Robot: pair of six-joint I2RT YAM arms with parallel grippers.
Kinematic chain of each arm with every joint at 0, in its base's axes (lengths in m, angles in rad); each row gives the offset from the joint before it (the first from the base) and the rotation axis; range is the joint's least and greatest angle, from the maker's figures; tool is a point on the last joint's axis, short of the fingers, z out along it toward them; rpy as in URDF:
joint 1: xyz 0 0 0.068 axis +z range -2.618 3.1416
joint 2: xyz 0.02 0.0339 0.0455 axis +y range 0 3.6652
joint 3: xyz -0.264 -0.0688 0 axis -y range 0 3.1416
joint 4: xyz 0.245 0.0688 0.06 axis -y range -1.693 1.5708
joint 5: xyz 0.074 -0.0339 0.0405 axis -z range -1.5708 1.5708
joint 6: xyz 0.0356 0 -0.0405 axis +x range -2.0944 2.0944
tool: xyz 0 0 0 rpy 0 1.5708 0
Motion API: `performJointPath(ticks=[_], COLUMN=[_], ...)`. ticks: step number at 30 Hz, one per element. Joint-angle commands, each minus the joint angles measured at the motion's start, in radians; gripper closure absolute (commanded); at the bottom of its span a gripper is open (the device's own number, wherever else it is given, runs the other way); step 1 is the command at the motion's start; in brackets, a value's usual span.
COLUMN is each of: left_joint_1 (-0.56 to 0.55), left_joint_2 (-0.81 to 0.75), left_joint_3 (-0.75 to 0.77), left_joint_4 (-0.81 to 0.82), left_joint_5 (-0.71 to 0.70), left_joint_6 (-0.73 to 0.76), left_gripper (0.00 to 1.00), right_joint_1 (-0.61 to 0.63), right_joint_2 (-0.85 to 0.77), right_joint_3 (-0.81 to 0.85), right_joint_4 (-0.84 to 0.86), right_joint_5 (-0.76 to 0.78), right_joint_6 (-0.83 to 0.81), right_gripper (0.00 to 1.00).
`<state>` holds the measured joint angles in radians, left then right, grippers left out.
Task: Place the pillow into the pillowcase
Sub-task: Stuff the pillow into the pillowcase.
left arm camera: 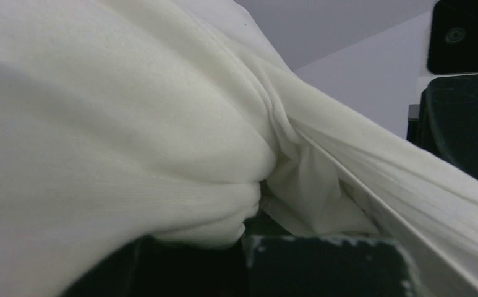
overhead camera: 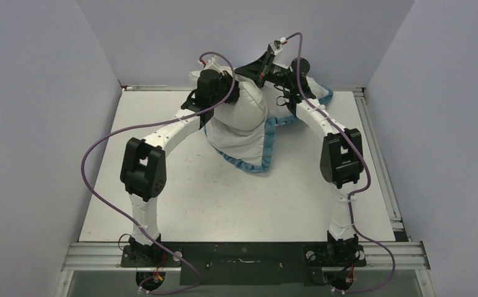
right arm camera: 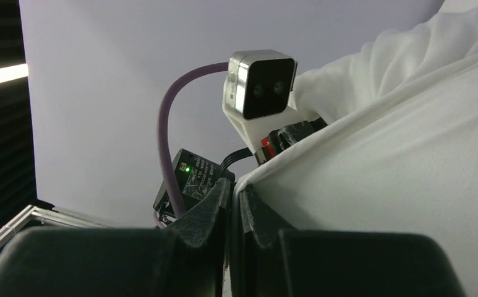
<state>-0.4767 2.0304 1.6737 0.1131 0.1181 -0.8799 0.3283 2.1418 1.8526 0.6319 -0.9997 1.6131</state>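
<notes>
Hanging at the table's [overhead camera: 193,204] 12 o'clock edge, the pillowcase [overhead camera: 251,166] bulges with the pillow [overhead camera: 239,112], seemingly mostly inside. Left gripper [left arm camera: 248,238] and right gripper [right arm camera: 231,207] each clench white fabric; settling it fully probably remains.

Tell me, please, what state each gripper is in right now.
Left gripper: closed on bunched white fabric; which item it belongs to cannot be told.
Right gripper: closed on a taut white edge of the pillowcase.
</notes>
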Motion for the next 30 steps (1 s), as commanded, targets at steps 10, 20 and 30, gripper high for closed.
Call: performJointPath(ticks=[10, 20, 30], left_joint_1=[0.042, 0.07, 0.063], left_joint_2=[0.09, -0.033, -0.045], left_joint_3=[-0.334, -0.492, -0.478], left_joint_4=[0.105, 0.293, 0.374], left_joint_5=[0.164, 0.309, 0.337], left_joint_6=[-0.136, -0.294, -0.367], left_gripper=[1.0, 1.0, 1.0], right_joint_1=[0.122, 0.171, 0.239], right_joint_2=[-0.35, -0.296, -0.242], right_joint_3=[-0.017, 0.201, 0.226], right_joint_4=[-0.657, -1.526, -1.658], right_joint_5=[-0.227, 0.354, 0.668], right_joint_6=[-0.676, -1.361, -1.444], right_gripper=[0.95, 0.91, 0.38])
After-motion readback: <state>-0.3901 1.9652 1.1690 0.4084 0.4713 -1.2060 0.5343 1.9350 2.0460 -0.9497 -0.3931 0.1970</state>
